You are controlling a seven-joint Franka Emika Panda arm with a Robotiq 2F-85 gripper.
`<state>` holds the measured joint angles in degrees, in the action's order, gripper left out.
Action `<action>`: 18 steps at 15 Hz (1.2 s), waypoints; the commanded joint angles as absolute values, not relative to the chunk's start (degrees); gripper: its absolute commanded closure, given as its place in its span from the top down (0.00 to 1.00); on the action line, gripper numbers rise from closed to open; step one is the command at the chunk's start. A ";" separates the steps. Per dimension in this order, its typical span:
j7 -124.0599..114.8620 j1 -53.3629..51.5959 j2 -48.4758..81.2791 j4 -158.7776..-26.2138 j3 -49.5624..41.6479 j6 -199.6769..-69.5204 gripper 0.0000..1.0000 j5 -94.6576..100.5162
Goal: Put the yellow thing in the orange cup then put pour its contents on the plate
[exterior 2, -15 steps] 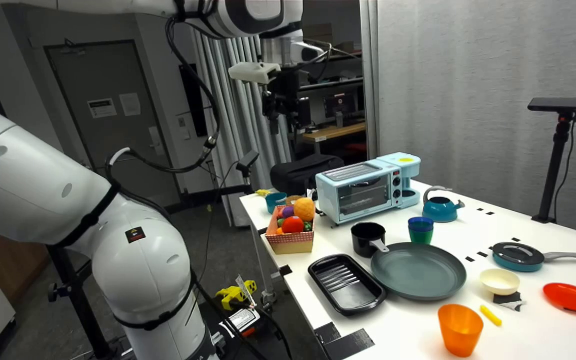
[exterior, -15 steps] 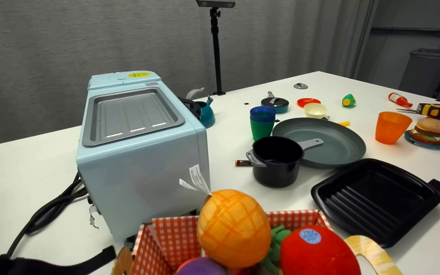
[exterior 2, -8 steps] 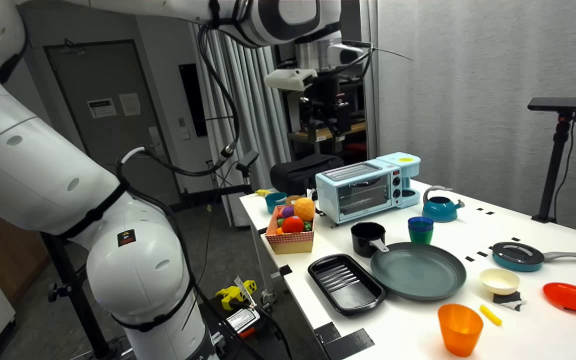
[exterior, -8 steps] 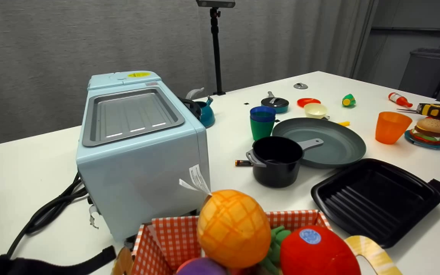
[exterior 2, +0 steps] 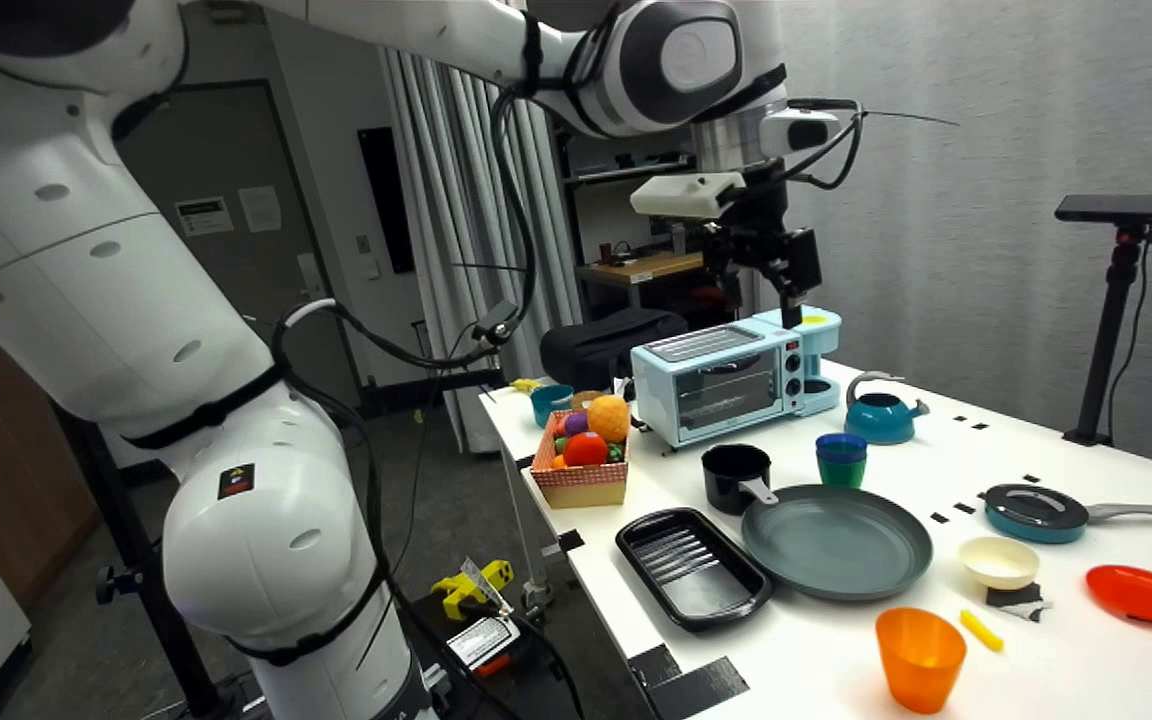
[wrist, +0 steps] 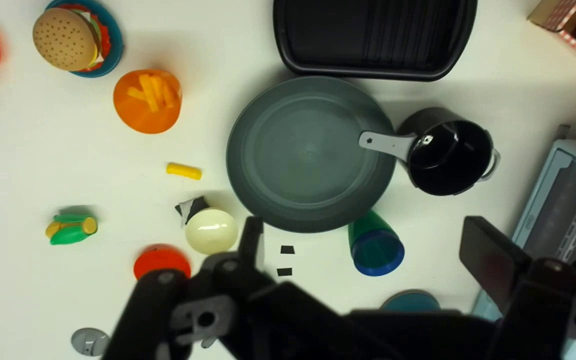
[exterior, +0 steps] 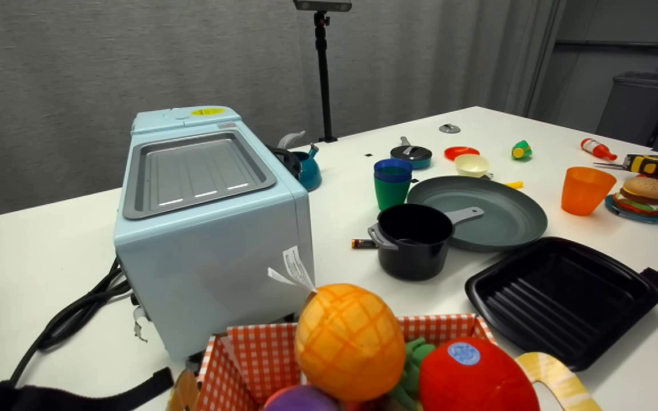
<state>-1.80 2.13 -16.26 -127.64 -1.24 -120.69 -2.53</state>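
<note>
Yellow piece (wrist: 184, 171) lies flat on the surface (wrist: 118, 165), below the pincer (wrist: 368, 240) and out past its left finger in the wrist view. Pincer: released, fingers spread wide, hanging well above the surface. All directions from here as the wrist view shows them.

Orange cup (wrist: 135, 112) stands upright near the yellow piece, farther ahead-left of the pincer; a few yellow-orange sticks (wrist: 157, 94) inside. Plate (wrist: 308, 150) lies flat ahead of the pincer, between yellow piece and black pot (wrist: 450, 155). Pot sits ahead-right, grey handle (wrist: 383, 143) reaching over the plate's rim.

Cream bowl (wrist: 211, 231): just beyond the left finger, near the plate. Nested blue and green cups (wrist: 378, 252): seen between the fingers, down on the surface. Red dish (wrist: 162, 262): left of the pincer, partly covered by it. Green toy (wrist: 72, 229): farther left. Black ridged tray (wrist: 328, 35): straight ahead, past the plate. Toy burger (wrist: 65, 39): far ahead-left, past the orange cup. Light-blue oven (exterior 2: 726, 390): right. Basket (exterior 2: 579, 495) with toy fruit (exterior 2: 586, 448): far ahead-right.
</note>
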 commanded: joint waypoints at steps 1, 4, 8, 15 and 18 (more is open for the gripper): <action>-4.29 3.89 -9.33 -121.74 -1.98 -123.16 1.00 0.60; -6.25 4.94 -5.23 -117.75 -3.03 -123.93 1.00 2.22; -6.01 4.93 -5.15 -118.06 -3.85 -123.78 1.00 1.72; -6.50 5.07 -3.76 -116.52 -4.04 -123.77 1.00 1.81; -6.51 5.05 -3.14 -116.15 -4.03 -123.81 1.00 1.78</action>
<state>-6.54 5.26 -3.78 -116.68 -3.84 -123.91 1.82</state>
